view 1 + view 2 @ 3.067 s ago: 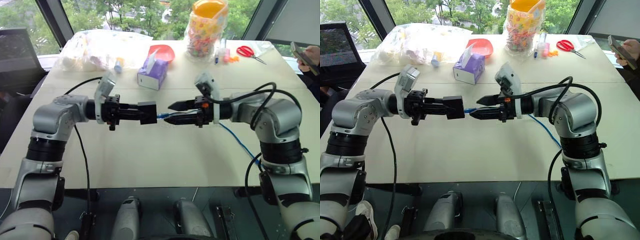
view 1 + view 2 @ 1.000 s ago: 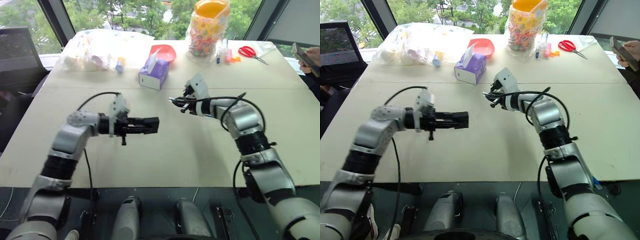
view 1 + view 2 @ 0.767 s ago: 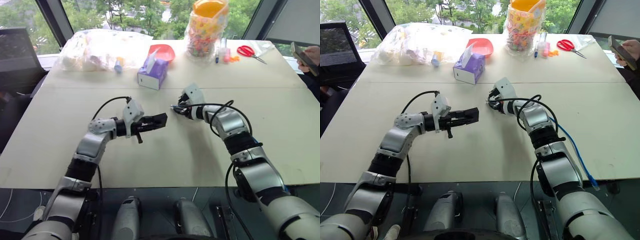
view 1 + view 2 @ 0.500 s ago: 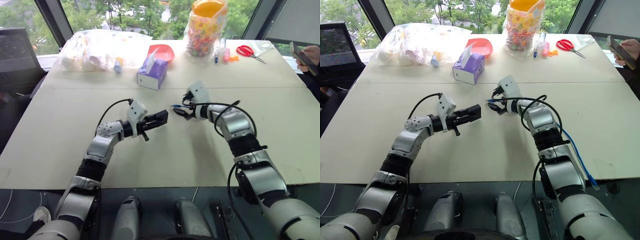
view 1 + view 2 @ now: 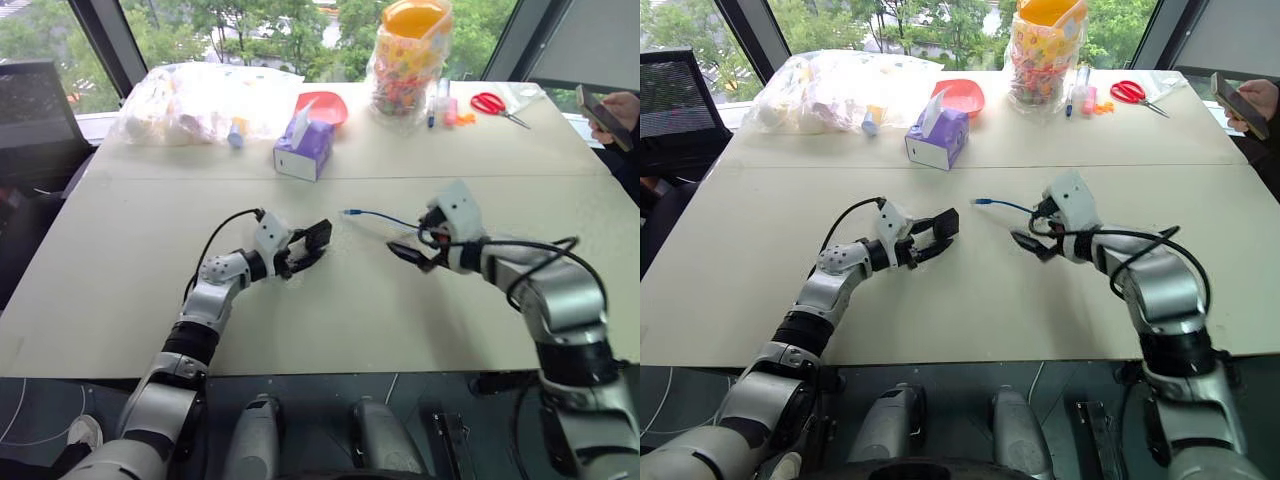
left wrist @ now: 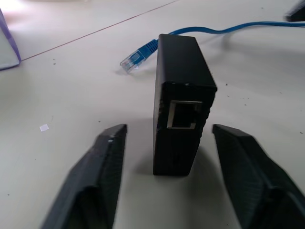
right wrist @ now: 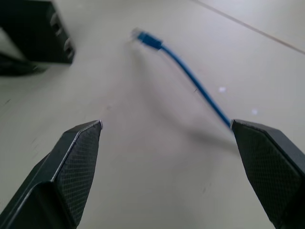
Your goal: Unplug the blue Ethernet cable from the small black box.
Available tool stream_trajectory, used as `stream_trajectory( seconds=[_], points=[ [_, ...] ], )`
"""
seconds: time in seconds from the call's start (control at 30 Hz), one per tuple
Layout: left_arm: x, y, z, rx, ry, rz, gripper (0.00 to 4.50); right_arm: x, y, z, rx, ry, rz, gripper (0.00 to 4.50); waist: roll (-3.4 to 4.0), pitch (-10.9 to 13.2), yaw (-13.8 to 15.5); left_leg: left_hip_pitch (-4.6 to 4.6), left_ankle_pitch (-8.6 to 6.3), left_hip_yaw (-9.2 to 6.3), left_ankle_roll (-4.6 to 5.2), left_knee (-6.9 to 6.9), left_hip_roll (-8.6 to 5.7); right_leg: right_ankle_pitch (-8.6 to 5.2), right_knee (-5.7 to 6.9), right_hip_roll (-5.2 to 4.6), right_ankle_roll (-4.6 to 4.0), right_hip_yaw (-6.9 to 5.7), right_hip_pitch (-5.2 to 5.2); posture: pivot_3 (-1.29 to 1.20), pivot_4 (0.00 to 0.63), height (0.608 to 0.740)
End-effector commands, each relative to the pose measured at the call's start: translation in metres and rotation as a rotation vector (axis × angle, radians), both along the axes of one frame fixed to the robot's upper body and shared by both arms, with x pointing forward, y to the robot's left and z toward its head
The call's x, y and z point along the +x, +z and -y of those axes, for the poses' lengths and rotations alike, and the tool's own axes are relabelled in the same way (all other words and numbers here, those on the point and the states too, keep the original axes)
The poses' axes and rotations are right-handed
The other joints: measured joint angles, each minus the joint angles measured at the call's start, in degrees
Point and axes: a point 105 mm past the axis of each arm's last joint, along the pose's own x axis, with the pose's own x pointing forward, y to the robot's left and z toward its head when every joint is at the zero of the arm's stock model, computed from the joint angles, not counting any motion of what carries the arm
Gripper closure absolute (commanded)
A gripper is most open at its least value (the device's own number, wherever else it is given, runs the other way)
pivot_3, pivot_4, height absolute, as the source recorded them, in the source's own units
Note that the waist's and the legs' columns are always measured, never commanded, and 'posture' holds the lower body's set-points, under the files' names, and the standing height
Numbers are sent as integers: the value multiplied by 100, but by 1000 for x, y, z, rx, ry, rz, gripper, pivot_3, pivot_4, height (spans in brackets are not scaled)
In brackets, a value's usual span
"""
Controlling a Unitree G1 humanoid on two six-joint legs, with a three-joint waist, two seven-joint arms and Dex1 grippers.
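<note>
The blue Ethernet cable (image 6: 224, 29) lies loose on the desk (image 5: 330, 320) with its clear plug (image 6: 133, 58) just beside the small black box (image 6: 180, 102) and not in it — the port facing the left wrist camera is empty, so the unplugging looks done and little seems left beyond drawing the arms away. The box is a matte, flat-sided block standing on edge on the desk, between the spread fingers of the left gripper (image 6: 167, 176), which stand clear of its sides and grip nothing. The cable is a thin light-blue cord curving away from the plug toward the right gripper (image 5: 1032, 243), whose fingers gape wide and empty above it. A purple tissue box (image 5: 305, 148) sits well behind.
</note>
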Motion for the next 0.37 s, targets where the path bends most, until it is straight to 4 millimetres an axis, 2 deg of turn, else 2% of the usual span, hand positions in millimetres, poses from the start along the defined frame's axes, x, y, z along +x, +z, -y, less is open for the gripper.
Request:
stream_trajectory(
  seconds=[0.03, 0.13, 0.27, 0.37],
  points=[
    [0, 14, -16, -27, 15, 11, 24, -14, 15, -7, 7, 72, 29, 0, 0, 0, -5, 1, 0, 0, 0, -1, 1, 0, 0, 1, 0, 0, 0, 0, 150, 735],
    [-9, 44, -22, -91, -23, -2, 24, -23, 18, -6, 8, 110, 18, 0, -2, 2, 20, -5, 0, -5, 0, -1, 2, 0, 0, 3, 0, -1, -4, 0, 150, 735],
    [-22, 73, -28, -113, -70, -10, 24, -28, 20, -8, 20, 144, 10, 0, -4, 3, 51, -8, 0, -5, 0, 2, -1, -1, -3, -4, -1, -3, -1, 0, 150, 735],
    [-32, 86, -32, -123, -92, -28, 24, -33, 25, -10, 35, 170, 10, 0, -4, 3, 48, -6, 0, -3, 0, 3, -3, -1, -5, -6, -1, -3, 2, 0, 150, 735]
  ],
)
